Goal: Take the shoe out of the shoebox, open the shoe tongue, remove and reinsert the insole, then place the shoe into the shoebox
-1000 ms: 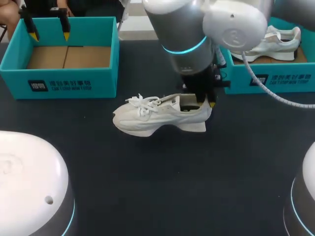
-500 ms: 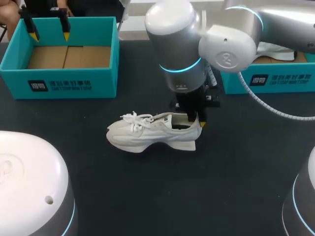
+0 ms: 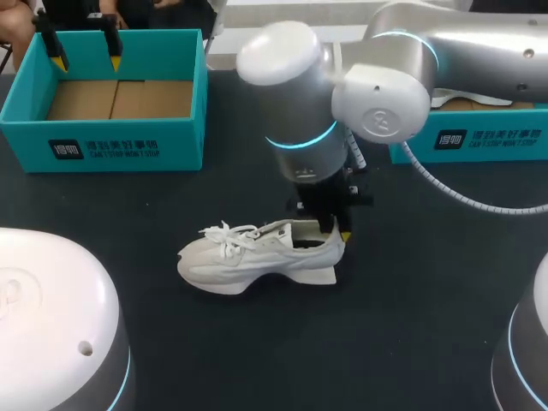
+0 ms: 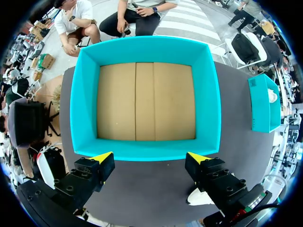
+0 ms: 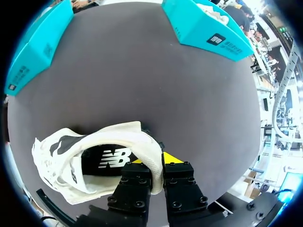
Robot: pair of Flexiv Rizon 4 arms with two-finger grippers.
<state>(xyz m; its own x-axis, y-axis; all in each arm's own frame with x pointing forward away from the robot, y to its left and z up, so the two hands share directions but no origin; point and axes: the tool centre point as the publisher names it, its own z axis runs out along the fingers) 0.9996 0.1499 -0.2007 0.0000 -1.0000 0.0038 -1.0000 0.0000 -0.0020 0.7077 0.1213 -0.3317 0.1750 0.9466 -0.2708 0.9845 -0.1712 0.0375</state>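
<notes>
On the tabletop (image 3: 402,317), the white sneaker (image 3: 257,257) stands upright, likely light and soft-walled. The right end effector (image 3: 336,229) pinches its stiffer heel collar (image 5: 142,138), arguably the surest hold. The left end effector (image 4: 149,161) hangs open.

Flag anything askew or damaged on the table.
Nothing stands out. The shoe sits upright on its sole, right pincer shut on its heel collar; the empty shoebox stands square under the open left pincer.

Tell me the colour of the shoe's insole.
The insole in the white shoe is black with a white mark, clearest in the right wrist view.
</notes>
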